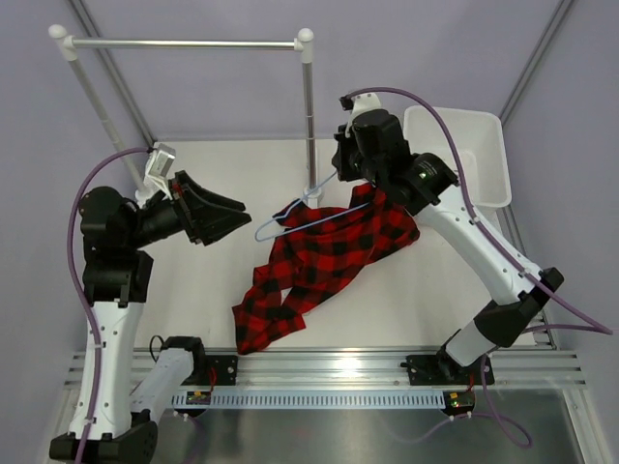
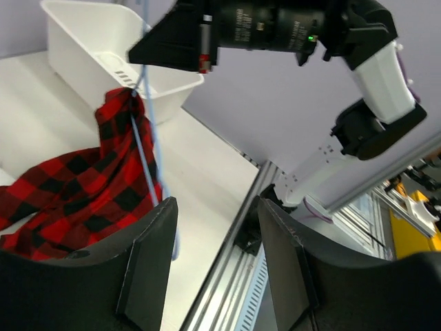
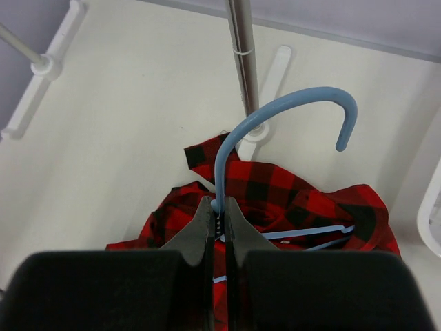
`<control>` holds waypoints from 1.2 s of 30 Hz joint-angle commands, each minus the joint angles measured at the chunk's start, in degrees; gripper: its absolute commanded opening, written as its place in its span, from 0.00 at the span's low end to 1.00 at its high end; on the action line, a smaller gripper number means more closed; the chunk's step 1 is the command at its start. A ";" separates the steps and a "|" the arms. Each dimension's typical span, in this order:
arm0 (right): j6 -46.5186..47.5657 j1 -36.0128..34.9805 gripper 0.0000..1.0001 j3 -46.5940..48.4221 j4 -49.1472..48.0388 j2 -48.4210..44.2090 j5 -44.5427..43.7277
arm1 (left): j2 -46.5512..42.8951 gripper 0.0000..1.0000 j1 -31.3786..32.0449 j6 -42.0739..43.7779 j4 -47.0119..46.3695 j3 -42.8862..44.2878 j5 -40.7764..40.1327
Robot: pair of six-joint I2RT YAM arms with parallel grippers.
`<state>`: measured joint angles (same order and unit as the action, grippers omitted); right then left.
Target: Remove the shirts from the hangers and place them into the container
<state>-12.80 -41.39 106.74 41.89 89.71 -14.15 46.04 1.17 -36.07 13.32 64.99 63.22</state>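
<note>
The red-and-black check shirt (image 1: 319,261) hangs in a bunch from the light-blue wire hanger (image 1: 290,220), and its lower end trails on the table. My right gripper (image 3: 219,217) is shut on the hanger's neck just below the hook (image 3: 289,103), holding it above the table. In the top view that gripper (image 1: 350,172) is near the rack's post. My left gripper (image 1: 237,215) stands open and empty just left of the hanger. Its fingers (image 2: 155,255) are apart from the shirt (image 2: 83,186). The white container (image 1: 464,155) sits at the back right.
The white-and-silver clothes rack (image 1: 184,43) spans the back, with one post (image 1: 309,106) close beside my right gripper. An aluminium rail (image 1: 329,367) runs along the near table edge. Purple cables loop off both arms.
</note>
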 commanded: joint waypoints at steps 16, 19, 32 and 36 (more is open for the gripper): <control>3.22 -6.86 0.00 19.64 10.13 8.90 -4.57 | 12.23 0.50 12.62 19.28 18.93 10.59 -9.25; 3.13 -7.83 0.00 21.23 11.63 9.69 -4.04 | 13.19 0.49 14.38 21.12 19.28 10.94 -12.15; 2.78 -10.29 0.00 25.98 14.89 12.59 -4.30 | 15.13 0.39 20.10 23.24 19.46 12.35 -21.63; 2.60 -10.47 0.00 25.45 14.98 12.42 -3.95 | 14.26 0.36 20.10 22.89 18.15 12.18 -24.89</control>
<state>-10.70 -51.07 130.28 56.88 102.43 -17.96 61.58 21.06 -13.98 34.13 74.87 42.70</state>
